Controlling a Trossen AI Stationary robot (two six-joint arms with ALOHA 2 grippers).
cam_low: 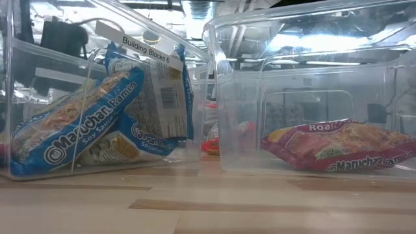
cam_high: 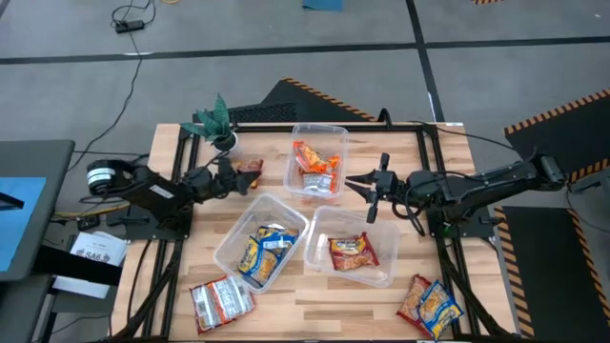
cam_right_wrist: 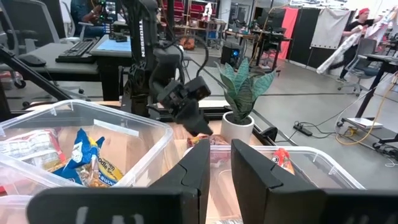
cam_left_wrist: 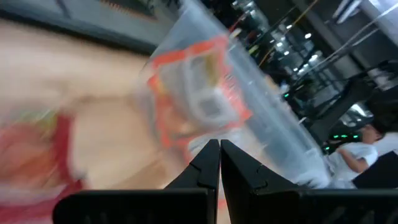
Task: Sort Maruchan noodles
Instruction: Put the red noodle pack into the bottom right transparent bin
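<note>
Three clear tubs hold Maruchan packets. The far tub point(cam_high: 317, 157) has orange ones point(cam_left_wrist: 193, 93). The near left tub point(cam_high: 229, 250) has yellow-and-blue ones point(cam_low: 84, 117). The near right tub point(cam_high: 381, 272) has a red one point(cam_low: 338, 148). A red packet point(cam_high: 250, 168) lies flat on the table beside my left gripper point(cam_high: 252, 184), which is shut and empty point(cam_left_wrist: 219, 149) left of the far tub. My right gripper point(cam_high: 351, 184) hovers at the far tub's right near corner, its fingers a little apart and empty point(cam_right_wrist: 220, 152).
A maroon-and-silver packet point(cam_high: 221, 300) lies at the table's near left. A red and a yellow-and-blue packet point(cam_high: 431, 305) lie at the near right. A small potted plant point(cam_high: 217, 124) stands at the far left corner. Bare wood shows between the tubs and the near edge.
</note>
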